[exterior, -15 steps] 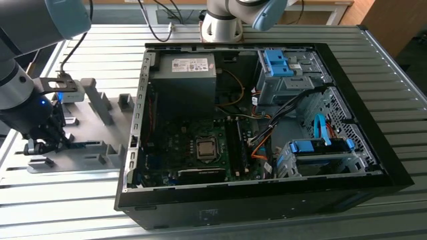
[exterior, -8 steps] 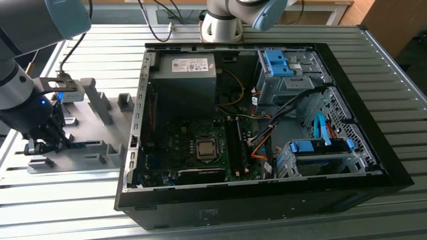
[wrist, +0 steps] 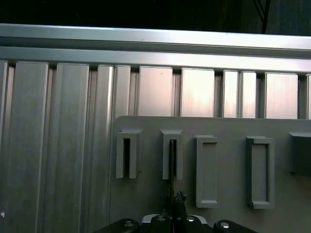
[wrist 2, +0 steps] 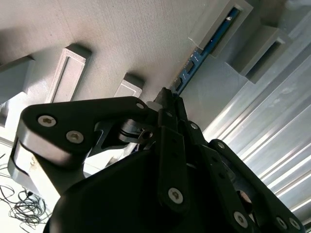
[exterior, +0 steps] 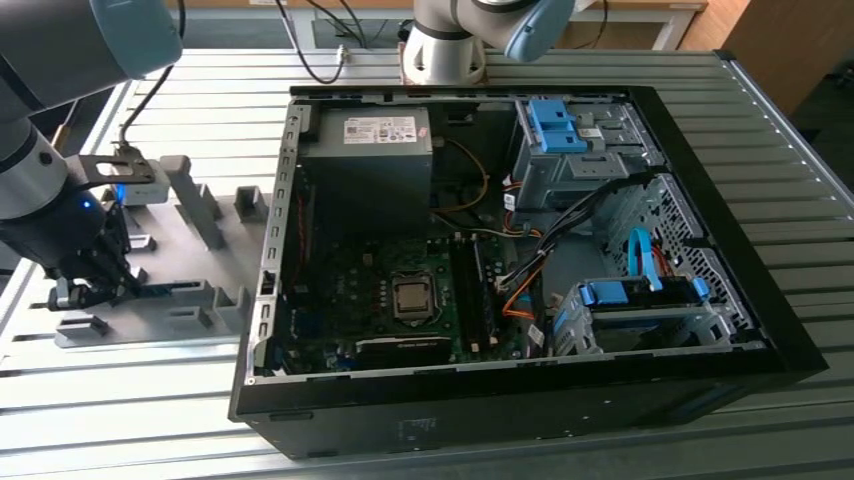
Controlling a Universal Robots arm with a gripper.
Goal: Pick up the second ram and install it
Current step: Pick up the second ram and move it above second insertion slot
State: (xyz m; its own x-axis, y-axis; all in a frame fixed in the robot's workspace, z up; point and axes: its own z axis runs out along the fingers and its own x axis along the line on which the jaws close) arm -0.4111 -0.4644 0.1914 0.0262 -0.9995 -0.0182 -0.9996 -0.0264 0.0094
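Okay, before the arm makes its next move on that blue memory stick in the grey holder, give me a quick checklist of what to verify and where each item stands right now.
1. Alignment: the gripper sits at the middle of the second ram: ok.
2. Ram free of its holder block: not ok, it stands in the slot.
3. Computer case open from above: ok, the board is exposed.
4. Memory slots free to take the stick: cannot tell.
5. Cables clear of those slots: cannot tell; they run close beside them.
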